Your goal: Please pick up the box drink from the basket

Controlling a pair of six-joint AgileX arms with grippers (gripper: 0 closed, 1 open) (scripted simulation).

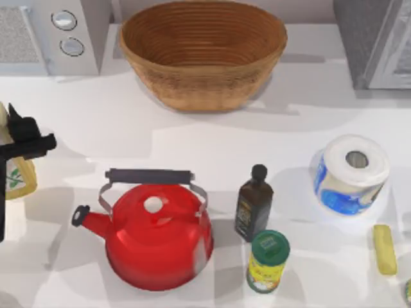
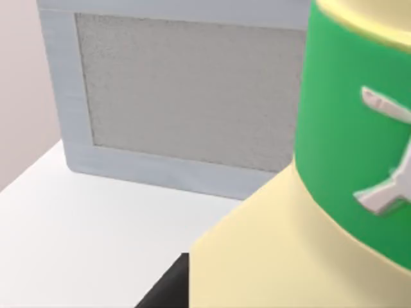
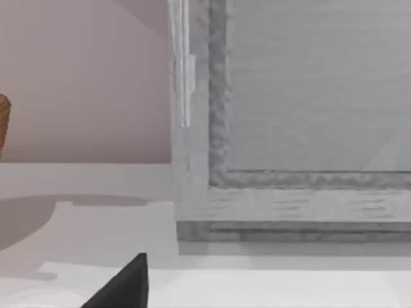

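White desk: left gripper at left edge, fingers clamped on pale-yellow box drink, well apart from empty round woven wicker basket.

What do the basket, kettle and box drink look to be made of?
Basket: woven wicker, matte tan, ribbed rings round the wall. Kettle: probably enamelled or painted metal, glossy red with highlights, dark handle. Box drink: seemingly coated carton, smooth pale yellow with a printed label, at the left gripper by the table's left edge.

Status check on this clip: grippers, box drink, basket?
Left gripper at table's left edge, against the box drink. Drink outside the basket. Right gripper near a grey appliance.
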